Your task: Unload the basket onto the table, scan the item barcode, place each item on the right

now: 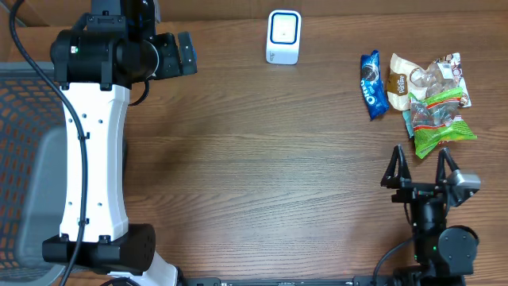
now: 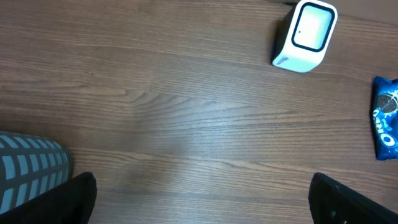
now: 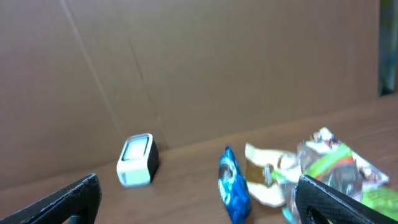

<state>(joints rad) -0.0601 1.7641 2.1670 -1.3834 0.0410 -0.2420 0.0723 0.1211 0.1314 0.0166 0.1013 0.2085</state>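
White scanner [image 1: 283,36] stands upright, well apart from blue Oreo packet [image 1: 373,84].

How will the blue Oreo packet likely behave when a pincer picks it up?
The Oreo packet looks like glossy film, so it is probably light and slippery. Its slim, straight shape suggests cookies inside keep it fairly stiff, though a hard squeeze might crack them. Lying flat on the table, it seems unlikely to roll.

White scanner [image 2: 306,36], blue packet [image 2: 387,126], table [image 2: 174,112]
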